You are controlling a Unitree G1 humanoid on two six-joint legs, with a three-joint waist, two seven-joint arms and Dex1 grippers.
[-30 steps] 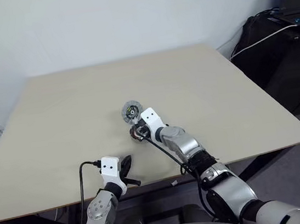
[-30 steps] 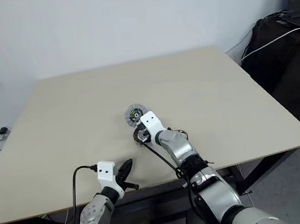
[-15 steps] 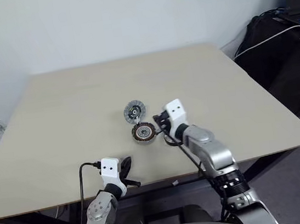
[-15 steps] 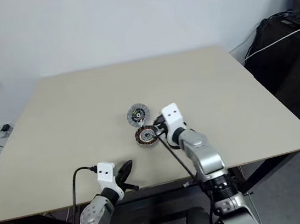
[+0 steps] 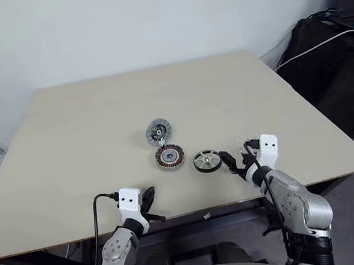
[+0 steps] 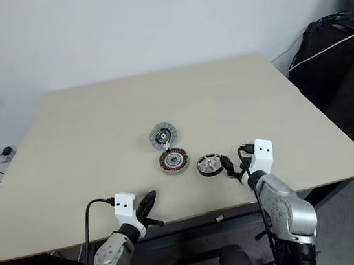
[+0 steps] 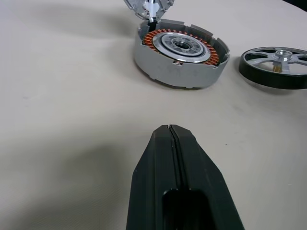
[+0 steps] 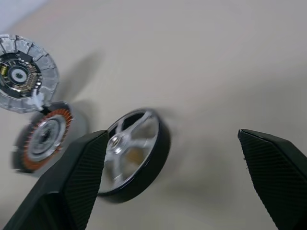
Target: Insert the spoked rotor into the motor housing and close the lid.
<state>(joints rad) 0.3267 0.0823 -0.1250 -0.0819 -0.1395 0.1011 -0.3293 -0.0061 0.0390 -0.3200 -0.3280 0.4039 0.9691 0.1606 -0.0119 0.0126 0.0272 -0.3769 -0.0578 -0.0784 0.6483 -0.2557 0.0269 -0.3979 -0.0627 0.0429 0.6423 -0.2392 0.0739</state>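
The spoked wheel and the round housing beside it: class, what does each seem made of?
Spoked wheel: shiny silver spokes and hub, likely polished metal; matte black rim, material unclear. Housing: dull grey shell, probably cast metal, ringed inside by copper-coloured wire windings.

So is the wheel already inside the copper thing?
No, the wheel lies flat on the table beside the copper housing, apart from it.
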